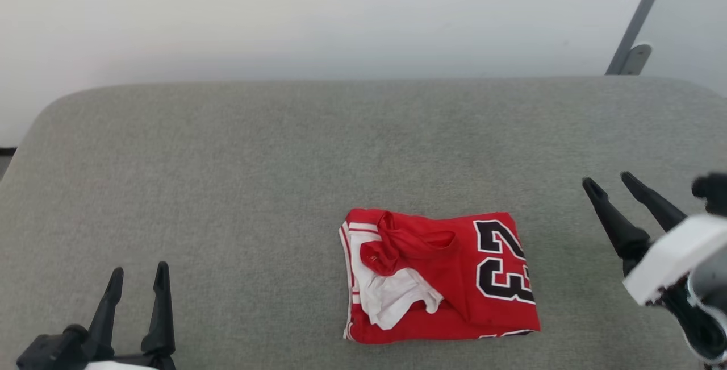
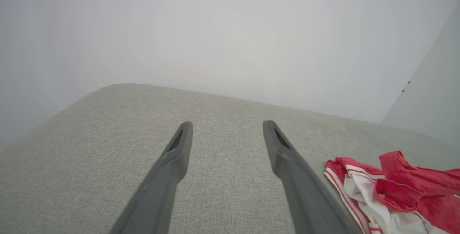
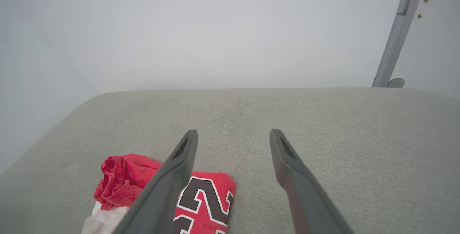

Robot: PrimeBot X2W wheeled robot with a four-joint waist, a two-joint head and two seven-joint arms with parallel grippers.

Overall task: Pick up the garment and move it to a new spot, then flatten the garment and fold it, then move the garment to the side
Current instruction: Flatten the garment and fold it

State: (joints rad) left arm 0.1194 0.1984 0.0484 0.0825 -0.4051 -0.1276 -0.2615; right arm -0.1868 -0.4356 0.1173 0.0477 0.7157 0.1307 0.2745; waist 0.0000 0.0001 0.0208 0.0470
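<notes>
Left gripper (image 1: 138,279), lower left of head view: fingers spread, holding nothing, over bare grey pad (image 1: 227,159). Jersey (image 1: 454,302), lower centre: folded into a rough rectangle, flat on pad, number 23 up, white lining and a bunched red strap showing at its left. Right gripper (image 1: 608,182), right edge: fingers apart, empty, well clear of jersey. Beyond: white wall (image 1: 341,12), grey post (image 1: 639,17) upper right.
</notes>
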